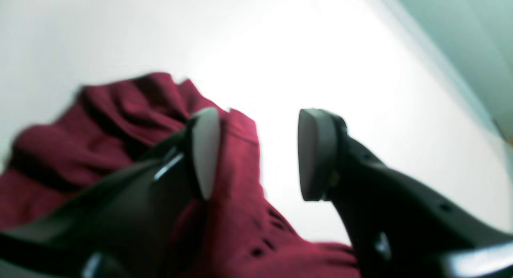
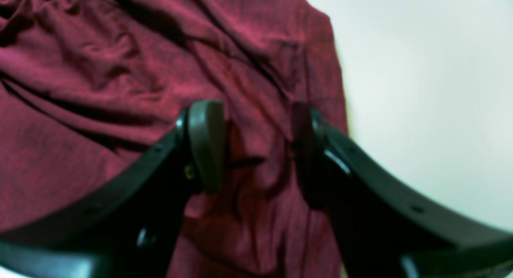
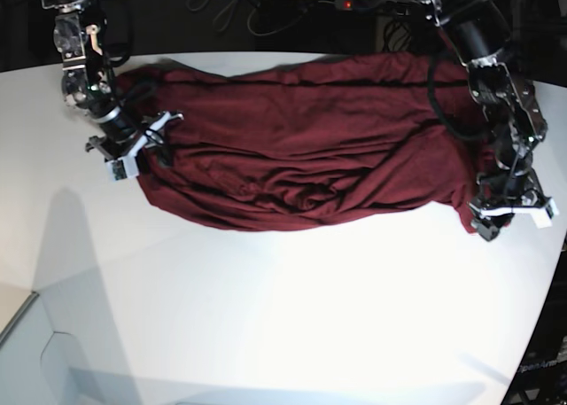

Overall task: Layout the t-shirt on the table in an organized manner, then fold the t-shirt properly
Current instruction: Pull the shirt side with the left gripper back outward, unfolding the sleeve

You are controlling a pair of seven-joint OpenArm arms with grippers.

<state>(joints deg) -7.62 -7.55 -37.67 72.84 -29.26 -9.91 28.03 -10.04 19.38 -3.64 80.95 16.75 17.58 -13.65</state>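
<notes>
T-shirt [image 2: 120, 89] fold apparently between spread right gripper [image 2: 256, 150] jaws.

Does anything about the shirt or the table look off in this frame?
The t-shirt is not laid flat: it lies in a long rumpled band across the far side of the table, with heavy creases along its near edge. No spill or damage shows. The left gripper and right gripper sit open at its two ends.
</notes>
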